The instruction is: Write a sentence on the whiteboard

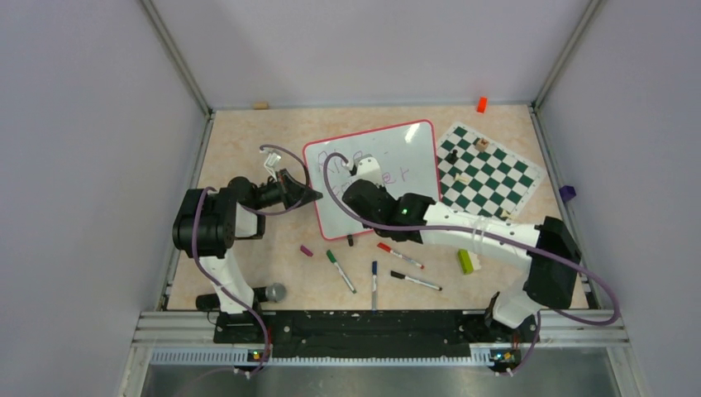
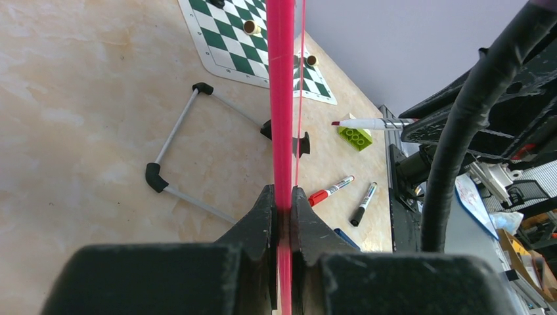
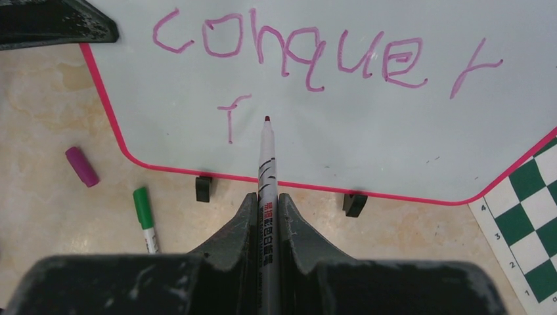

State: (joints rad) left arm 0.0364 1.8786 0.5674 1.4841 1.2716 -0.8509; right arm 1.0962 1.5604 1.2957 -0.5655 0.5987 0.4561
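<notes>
Pressure should be kept light with the marker (image 3: 265, 157) gripped by the right end effector (image 3: 266, 200), the whiteboard (image 3: 368, 131) being clamped by the left end effector (image 2: 282, 197).

Glossy whiteboard (image 3: 368, 144), smooth marbled tabletop (image 3: 39, 125)

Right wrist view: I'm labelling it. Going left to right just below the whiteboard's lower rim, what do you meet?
Purple cap, green marker, a black foot, the gripped pen, the second black foot, chess mat.
</notes>
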